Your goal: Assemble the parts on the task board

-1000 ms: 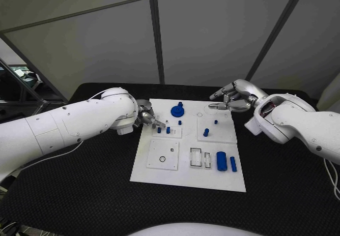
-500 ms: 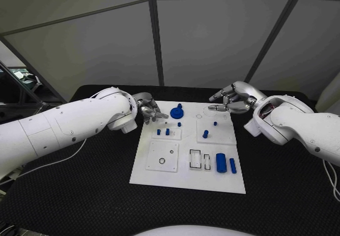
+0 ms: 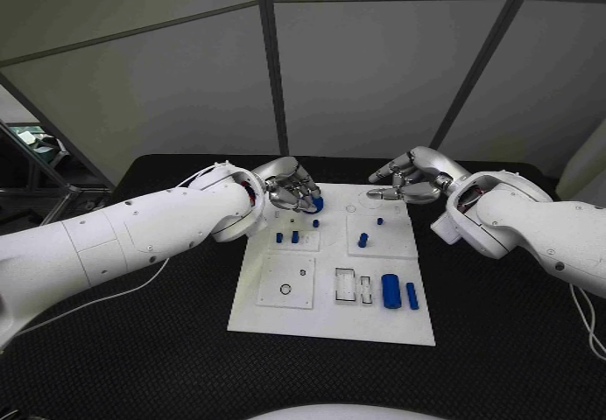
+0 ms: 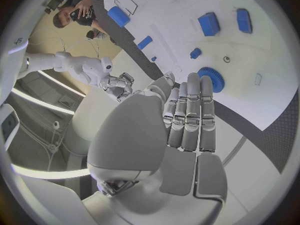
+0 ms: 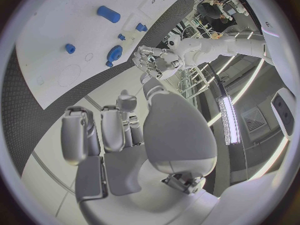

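Observation:
The white task board (image 3: 288, 311) lies mid-table. A blue gear (image 3: 316, 204) stands near its far edge, and my left hand (image 3: 291, 188) hovers right over it. In the left wrist view the fingers (image 4: 189, 112) are stretched out side by side, with the gear (image 4: 211, 78) just beyond their tips and nothing held. My right hand (image 3: 406, 182) hangs over the board's far right corner, its fingers (image 5: 81, 135) curled in with nothing visible in them. Two blue pegs (image 3: 286, 235) stand left of centre, another peg (image 3: 362, 238) stands to their right, and a blue cylinder (image 3: 391, 290) lies beside a bar (image 3: 412, 295).
The black table (image 3: 139, 350) surrounds the board. Grey wall panels (image 3: 354, 79) stand behind it. Empty rectangular slots (image 3: 345, 283) and a square plate with a round hole (image 3: 289, 281) sit on the board's near half.
My left hand has moved from the two pegs on the board's left side toward the far edge and now sits over the blue gear. The right hand has hardly moved.

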